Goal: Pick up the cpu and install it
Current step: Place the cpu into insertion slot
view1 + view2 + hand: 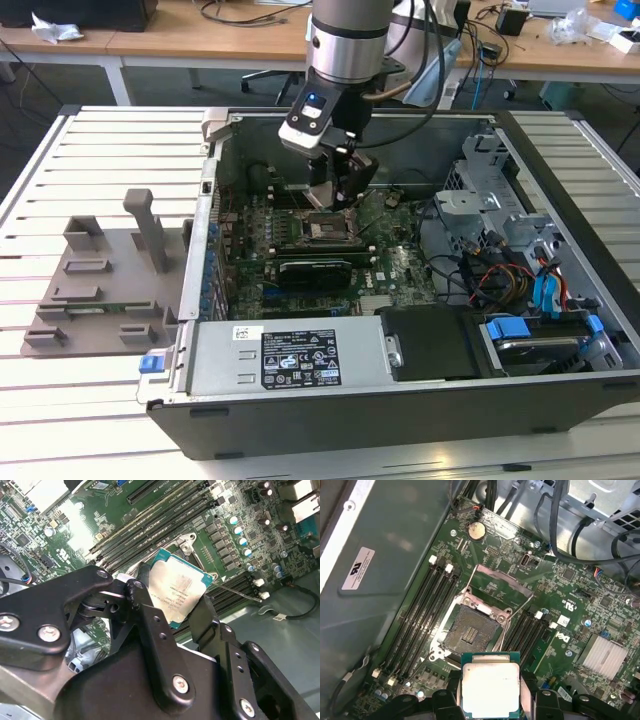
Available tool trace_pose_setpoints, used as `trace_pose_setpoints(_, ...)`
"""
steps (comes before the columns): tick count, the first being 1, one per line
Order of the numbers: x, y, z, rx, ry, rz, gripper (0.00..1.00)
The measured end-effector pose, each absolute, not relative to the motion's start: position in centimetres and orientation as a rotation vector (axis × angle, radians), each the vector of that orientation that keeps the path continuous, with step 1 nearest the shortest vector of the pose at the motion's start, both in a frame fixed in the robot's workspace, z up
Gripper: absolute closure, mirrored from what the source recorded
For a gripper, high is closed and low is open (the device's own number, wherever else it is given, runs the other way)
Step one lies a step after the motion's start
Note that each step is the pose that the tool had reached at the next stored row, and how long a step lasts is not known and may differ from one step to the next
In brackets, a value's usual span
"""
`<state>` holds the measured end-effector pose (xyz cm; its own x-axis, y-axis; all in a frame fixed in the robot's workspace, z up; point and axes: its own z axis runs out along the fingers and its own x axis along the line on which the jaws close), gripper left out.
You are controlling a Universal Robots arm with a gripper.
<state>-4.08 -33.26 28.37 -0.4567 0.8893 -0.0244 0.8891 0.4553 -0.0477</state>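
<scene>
The exterior view looks down at a steep angle on the open computer case (380,415) lying on the slatted table (100,140). It stands far enough back that you see the whole case and the arm (345,40) above it. The first wrist view faces almost straight down on the motherboard (560,590) from close range, with the socket (470,632) near mid-frame. The second wrist view sits closer still and looks obliquely past the gripper (172,591). Both wrist views share the cpu (177,585) and the memory slots (165,520). All three views share the motherboard.
</scene>
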Motion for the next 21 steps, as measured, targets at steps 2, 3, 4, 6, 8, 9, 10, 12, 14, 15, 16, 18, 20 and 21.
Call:
trace_pose_setpoints(2, -4.08, -33.26, 28.37, -1.649, -2.667, 0.084, 0.45)
trace_pose_setpoints(3, -4.08, -33.26, 28.37, -1.654, -2.664, 0.084, 0.45)
trace_pose_setpoints(4, -4.08, -33.26, 28.37, -1.66, -2.661, 0.084, 0.45)
trace_pose_setpoints(6, -4.09, -33.26, 28.37, -1.675, -2.651, 0.084, 0.45)
trace_pose_setpoints(8, -4.09, -33.26, 28.37, -1.685, -2.644, 0.084, 0.45)
trace_pose_setpoints(9, -4.09, -33.26, 28.37, -1.691, -2.64, 0.084, 0.45)
trace_pose_setpoints(10, -4.08, -33.26, 28.36, -1.695, -2.638, 0.084, 0.45)
trace_pose_setpoints(12, -4.09, -33.26, 28.36, -1.709, -2.629, 0.084, 0.45)
trace_pose_setpoints(14, -4.08, -33.26, 28.36, -1.726, -2.617, 0.084, 0.45)
trace_pose_setpoints(15, -4.08, -33.26, 28.36, -1.736, -2.61, 0.084, 0.45)
trace_pose_setpoints(16, -4.09, -33.26, 28.36, -1.742, -2.606, 0.084, 0.45)
trace_pose_setpoints(18, -4.08, -33.26, 28.36, -1.756, -2.596, 0.084, 0.45)
trace_pose_setpoints(20, -4.08, -33.26, 28.36, -1.771, -2.586, 0.084, 0.45)
trace_pose_setpoints(21, -4.09, -33.26, 28.36, -1.778, -2.58, 0.084, 0.45)
